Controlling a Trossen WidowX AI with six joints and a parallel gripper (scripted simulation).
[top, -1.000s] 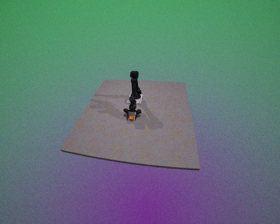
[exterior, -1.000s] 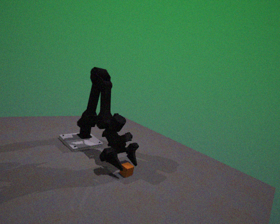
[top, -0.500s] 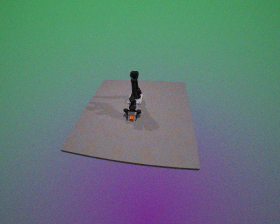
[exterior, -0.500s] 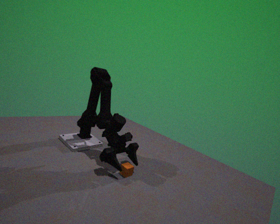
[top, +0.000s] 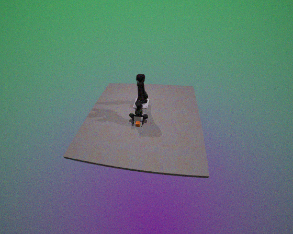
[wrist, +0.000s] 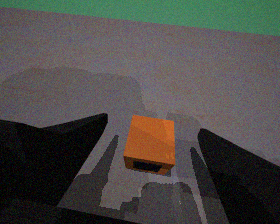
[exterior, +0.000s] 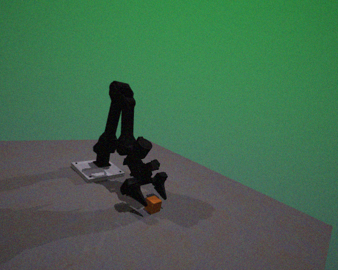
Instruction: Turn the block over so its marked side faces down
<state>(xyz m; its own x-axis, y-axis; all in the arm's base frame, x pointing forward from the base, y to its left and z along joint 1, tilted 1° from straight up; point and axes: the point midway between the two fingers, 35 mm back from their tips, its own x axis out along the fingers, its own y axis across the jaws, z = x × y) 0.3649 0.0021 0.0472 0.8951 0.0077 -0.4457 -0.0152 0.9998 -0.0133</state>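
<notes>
The orange block [top: 137, 124] [exterior: 153, 205] [wrist: 151, 140] rests flat on the table [top: 108, 146] [exterior: 230, 241] [wrist: 216, 75]. In the wrist view its top face is plain orange. The dark square mark [wrist: 147, 166] shows on its upright side facing the wrist camera and the arm's base; the top and exterior views hide that side. My gripper [top: 137, 126] [exterior: 156, 202] [wrist: 152, 125] is open and tilted down. Its fingers stand wide on either side of the block, with a gap at each side in the wrist view.
The arm's white base plate [top: 145, 106] [exterior: 79, 166] stands behind the block. Shadows of the arm and fingers fall on the table around the block. The table's far edge crosses the top of the wrist view.
</notes>
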